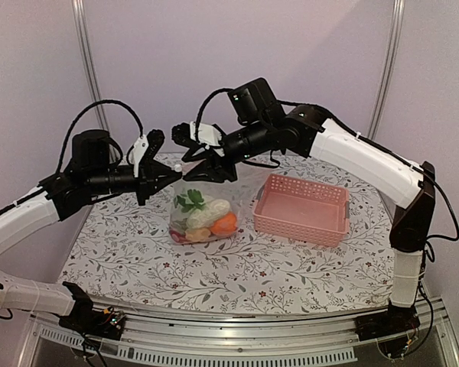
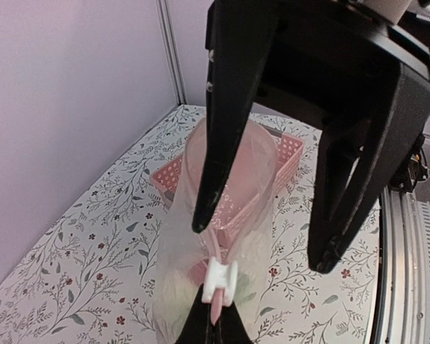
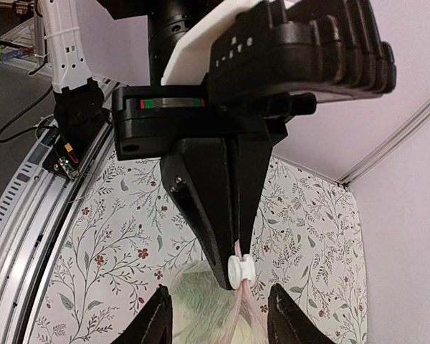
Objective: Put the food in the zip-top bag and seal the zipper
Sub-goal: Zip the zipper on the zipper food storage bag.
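Zipper (image 2: 213, 247) sits clenched in left tool; right tool is partly open near zip-top bag (image 1: 191, 191).

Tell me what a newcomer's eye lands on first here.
The clear zip-top bag stands held up at mid-table between the two arms, with the food bunched at its bottom. At its top edge the left gripper is pinched shut on the white zipper slider, and the right gripper is partly open close by. A pink basket sits to the bag's right.
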Tool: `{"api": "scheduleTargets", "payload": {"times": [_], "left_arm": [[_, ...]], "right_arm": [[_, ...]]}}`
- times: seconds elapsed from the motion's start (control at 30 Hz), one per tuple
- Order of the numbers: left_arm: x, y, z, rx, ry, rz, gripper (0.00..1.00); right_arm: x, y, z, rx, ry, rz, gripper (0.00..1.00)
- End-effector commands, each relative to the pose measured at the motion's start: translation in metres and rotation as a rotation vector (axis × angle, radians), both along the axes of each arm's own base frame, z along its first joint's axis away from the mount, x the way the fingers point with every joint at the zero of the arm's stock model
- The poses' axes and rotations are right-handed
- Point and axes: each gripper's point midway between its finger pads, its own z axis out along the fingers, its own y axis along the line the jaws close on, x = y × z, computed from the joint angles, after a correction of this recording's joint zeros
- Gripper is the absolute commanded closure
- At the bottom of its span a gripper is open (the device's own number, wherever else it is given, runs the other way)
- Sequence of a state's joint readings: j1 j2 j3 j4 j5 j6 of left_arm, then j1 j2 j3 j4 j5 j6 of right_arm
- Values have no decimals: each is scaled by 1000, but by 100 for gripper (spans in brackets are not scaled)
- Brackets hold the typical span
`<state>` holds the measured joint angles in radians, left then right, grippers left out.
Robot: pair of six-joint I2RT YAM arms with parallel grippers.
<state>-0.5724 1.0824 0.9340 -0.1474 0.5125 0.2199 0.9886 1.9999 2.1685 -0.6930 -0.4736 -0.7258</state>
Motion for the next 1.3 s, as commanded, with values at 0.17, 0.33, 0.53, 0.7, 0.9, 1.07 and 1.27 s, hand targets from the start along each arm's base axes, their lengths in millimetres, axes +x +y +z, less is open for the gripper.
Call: {"api": "scheduleTargets", "payload": {"times": [0.17, 0.33, 0.53, 0.7, 0.9, 1.07, 1.27], "left_arm": [[-16, -9, 4, 44, -62, -66, 100], [-17, -10, 5, 46, -68, -62, 100], [-18, -10, 8, 38, -79, -56, 100], [-17, -9, 7, 40, -77, -49, 100], [-18, -8, 9, 37, -86, -47, 100], [-19, -9, 10, 29, -89, -49, 100], [-19, -9, 8, 30, -83, -54, 100]], "right_arm": [[0, 10, -1, 15, -18, 14, 58], [-6, 10, -9, -10, -14, 35, 63], [-8, 11, -16, -28, -24, 34, 70], [-6, 12, -20, -38, -33, 26, 75], [-3, 11, -26, -54, -39, 10, 77], [1, 11, -31, -62, -44, -3, 78], [2, 12, -27, -50, -46, -9, 82]]}}
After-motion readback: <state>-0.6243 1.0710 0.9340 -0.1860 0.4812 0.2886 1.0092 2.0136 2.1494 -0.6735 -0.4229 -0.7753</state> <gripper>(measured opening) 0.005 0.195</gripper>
